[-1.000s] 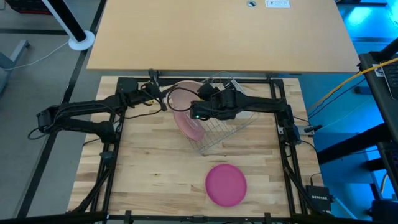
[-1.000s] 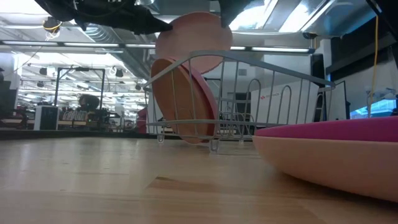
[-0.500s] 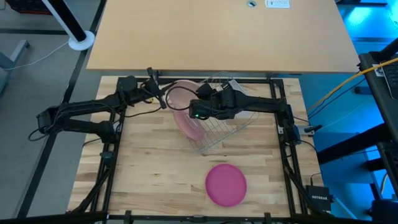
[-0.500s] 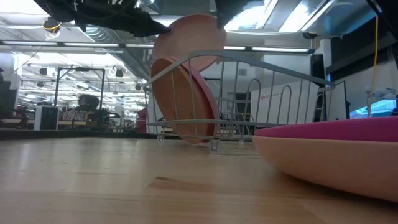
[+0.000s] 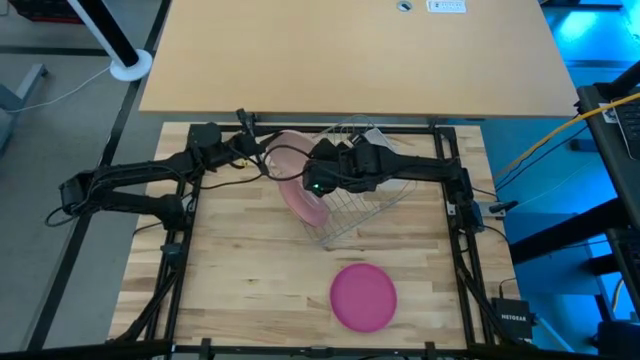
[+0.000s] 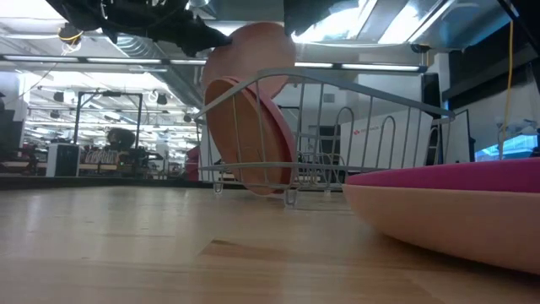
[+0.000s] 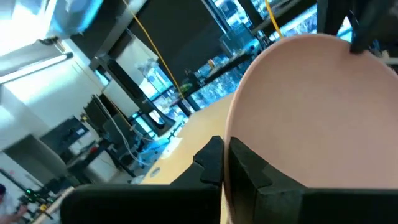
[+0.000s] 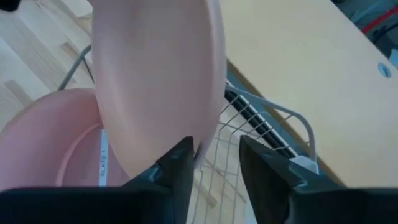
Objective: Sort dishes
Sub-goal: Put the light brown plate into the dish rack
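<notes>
We see a matt, smooth plastic peach plate (image 8: pixel 155 81) above a shiny metal wire rack (image 5: pixel 365 195) (thin rods), on pale wooden planks (image 5: pixel 250 270).

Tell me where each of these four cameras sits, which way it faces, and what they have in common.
High view: overhead, straight down on the wooden table; both arms meet at the silver wire rack.
Low view: table height, looking across; round magenta-pink plastic plate nearest.
Left wrist view: on the left arm; left gripper clamps the round pale peach plastic plate.
Right wrist view: on the right arm; right gripper open beside that plate.
Shared: all four show the peach plate.
</notes>
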Available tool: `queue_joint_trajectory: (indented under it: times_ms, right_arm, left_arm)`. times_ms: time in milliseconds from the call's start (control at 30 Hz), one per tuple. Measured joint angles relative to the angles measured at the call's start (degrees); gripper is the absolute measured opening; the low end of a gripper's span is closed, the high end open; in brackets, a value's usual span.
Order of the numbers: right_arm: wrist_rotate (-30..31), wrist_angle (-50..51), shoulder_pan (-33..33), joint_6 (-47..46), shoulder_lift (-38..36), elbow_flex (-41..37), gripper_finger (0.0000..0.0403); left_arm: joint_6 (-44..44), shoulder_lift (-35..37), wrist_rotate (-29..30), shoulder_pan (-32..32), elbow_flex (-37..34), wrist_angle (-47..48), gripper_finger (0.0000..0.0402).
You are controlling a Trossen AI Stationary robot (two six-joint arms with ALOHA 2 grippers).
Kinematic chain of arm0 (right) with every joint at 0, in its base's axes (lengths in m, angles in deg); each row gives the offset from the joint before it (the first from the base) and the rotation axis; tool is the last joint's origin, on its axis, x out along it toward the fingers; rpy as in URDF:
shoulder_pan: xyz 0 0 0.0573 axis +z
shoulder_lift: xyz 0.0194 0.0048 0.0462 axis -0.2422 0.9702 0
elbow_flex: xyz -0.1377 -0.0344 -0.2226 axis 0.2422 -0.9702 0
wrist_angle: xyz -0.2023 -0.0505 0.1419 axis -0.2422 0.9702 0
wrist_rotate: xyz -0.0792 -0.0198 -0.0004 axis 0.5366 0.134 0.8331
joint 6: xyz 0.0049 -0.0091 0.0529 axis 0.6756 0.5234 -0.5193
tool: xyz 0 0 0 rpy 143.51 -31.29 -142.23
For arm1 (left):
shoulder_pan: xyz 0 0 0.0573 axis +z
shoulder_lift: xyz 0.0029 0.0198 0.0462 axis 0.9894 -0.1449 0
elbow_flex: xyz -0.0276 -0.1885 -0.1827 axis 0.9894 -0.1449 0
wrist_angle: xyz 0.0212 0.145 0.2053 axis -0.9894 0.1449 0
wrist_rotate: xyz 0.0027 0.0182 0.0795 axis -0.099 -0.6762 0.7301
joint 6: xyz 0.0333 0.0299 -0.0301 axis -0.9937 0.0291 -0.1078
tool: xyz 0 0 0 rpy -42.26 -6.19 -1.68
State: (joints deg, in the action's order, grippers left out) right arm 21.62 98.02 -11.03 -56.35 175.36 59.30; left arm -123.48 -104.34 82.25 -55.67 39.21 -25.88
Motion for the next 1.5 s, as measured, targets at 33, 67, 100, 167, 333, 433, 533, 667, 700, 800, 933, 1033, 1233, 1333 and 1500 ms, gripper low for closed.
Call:
queue_joint_trajectory:
  times_ms: [33, 67, 100, 167, 333, 433, 533, 667, 700, 800, 933, 1033, 1233, 1333, 1500]
  right_arm:
    - [0.0, 0.0, 0.0, 0.2, 0.0, 0.0, 0.0139]
    - [-0.1, 0.1, 0.0, 0.3, 0.0, 0.0, 0.0142]
    - [-0.2, 0.2, 0.0, 0.3, 0.0, 0.0, 0.0143]
    - [-0.3, 0.5, 0.0, 0.9, -0.1, 0.0, 0.0143]
    - [-0.2, 0.5, 0.5, 4.5, -1.4, 0.0, 0.0138]
    - [1.5, 0.5, 1.3, 4.6, -2.9, 0.0, 0.0138]
    - [2.4, 0.5, 2.5, 4.6, -4.7, 0.0, 0.0138]
    - [2.7, 0.6, 4.1, 4.6, -6.6, 0.0, 0.0138]
    - [2.7, 0.8, 4.6, 4.6, -7.0, 0.0, 0.0138]
    - [4.0, 2.1, 6.0, 4.6, -8.3, 0.0, 0.0138]
    - [9.3, 4.8, 7.7, 4.6, -9.6, 0.1, 0.0138]
    - [11.7, 6.5, 8.4, 4.6, -9.9, 0.1, 0.0138]
    - [11.7, 6.4, 8.3, 6.3, -10.0, 0.1, 0.0138]
    - [11.8, 6.4, 8.3, 7.4, -10.1, 0.1, 0.0138]
    - [11.7, 6.4, 8.3, 7.5, -10.1, 0.1, 0.0138]
  left_arm:
    - [0.0, 0.0, 0.0, 0.0, 0.0, -0.9, 0.0000]
    - [-0.2, 0.0, 0.0, 0.0, 0.0, -2.1, 0.0000]
    - [-0.7, 0.0, 0.0, 0.0, 0.0, -3.4, 0.0000]
    - [-0.9, 0.0, 0.0, 0.0, 0.0, -5.6, 0.0000]
    - [-2.5, -1.9, -1.4, 0.0, 0.0, -9.3, 0.0000]
    - [-4.7, -5.3, -3.8, 0.0, 0.0, -12.1, 0.0000]
    - [-7.5, -9.4, -5.8, 0.0, 0.0, -17.1, 0.0000]
    - [-9.7, -14.2, -10.4, 0.0, 0.4, -22.7, 0.0000]
    - [-10.0, -15.0, -11.8, 0.0, 0.8, -22.5, 0.0000]
    - [-12.5, -17.8, -14.9, 0.0, 1.9, -21.5, 0.0000]
    - [-16.4, -21.2, -17.4, -0.2, 4.1, -21.6, 0.0000]
    - [-17.4, -23.4, -19.2, -0.2, 5.7, -21.7, 0.0000]
    - [-17.7, -26.6, -21.2, -0.5, 7.7, -21.7, 0.0000]
    - [-18.5, -27.8, -22.4, -0.6, 7.9, -21.5, 0.0000]
    - [-20.6, -28.9, -22.7, -1.4, 8.0, -22.0, 0.0000]
